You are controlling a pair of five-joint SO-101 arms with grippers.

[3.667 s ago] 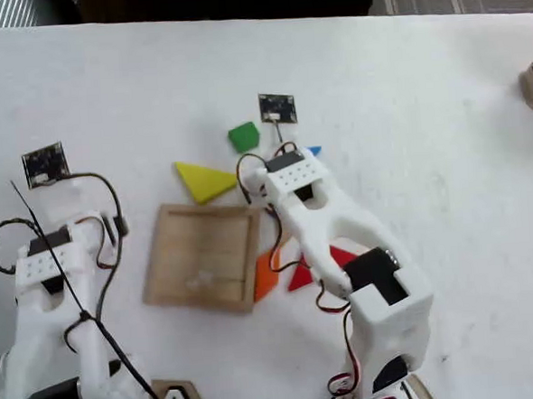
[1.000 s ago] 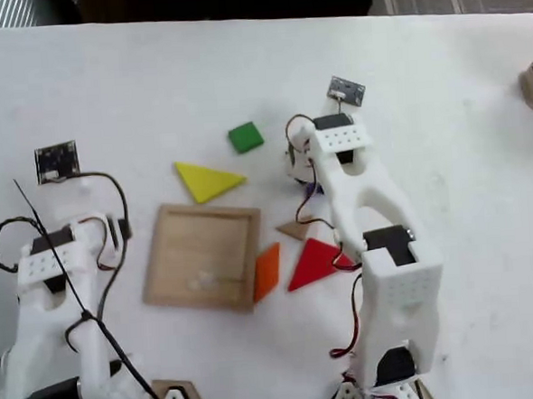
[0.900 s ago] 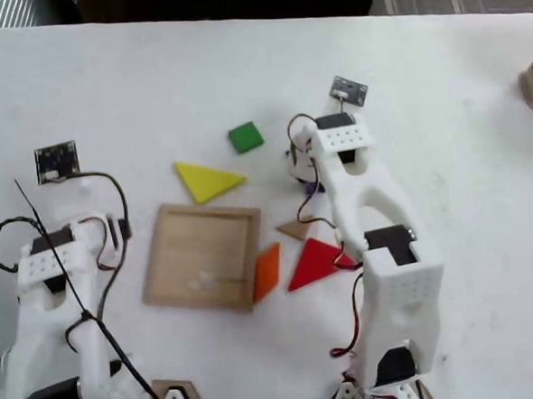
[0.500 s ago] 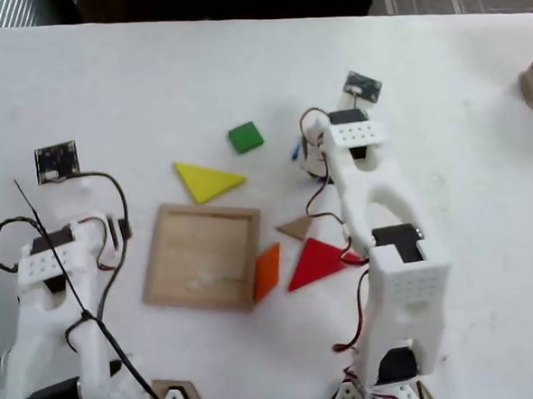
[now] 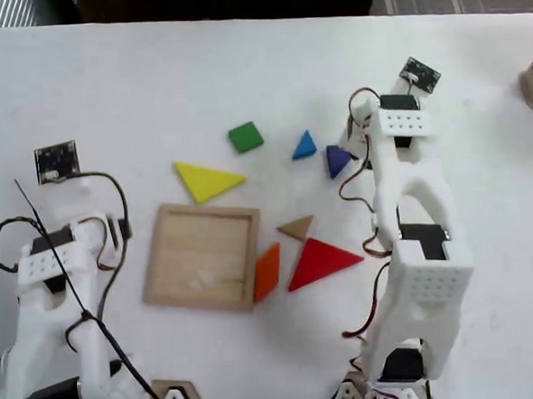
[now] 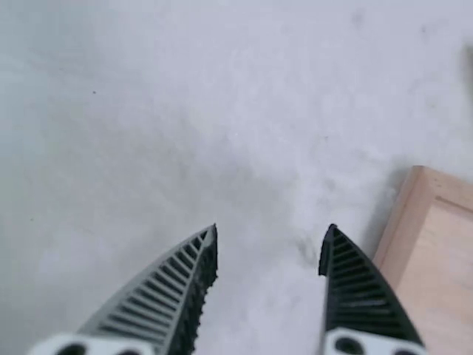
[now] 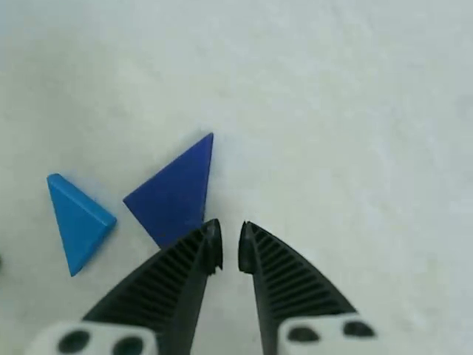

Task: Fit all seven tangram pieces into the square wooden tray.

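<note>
Hovering over the white table at the left, the left gripper (image 6: 271,231) had its fingers spread wide with nothing between them, near one edge of the square wooden tray (image 5: 208,208). The tray's floor showed only plain wood, and all seven pieces lay outside it on the table. A yellow triangle (image 5: 206,180) and a green square (image 5: 244,137) lay beyond its far rim. An orange piece (image 5: 267,271) touched its right side, with a tan triangle (image 5: 296,227) and a red triangle (image 5: 321,261) close by. Further right lay a light blue triangle (image 5: 305,146) and a dark blue triangle (image 5: 336,160). The right gripper (image 7: 228,238) was just beside the dark blue one, its fingers nearly together and holding nothing.
</note>
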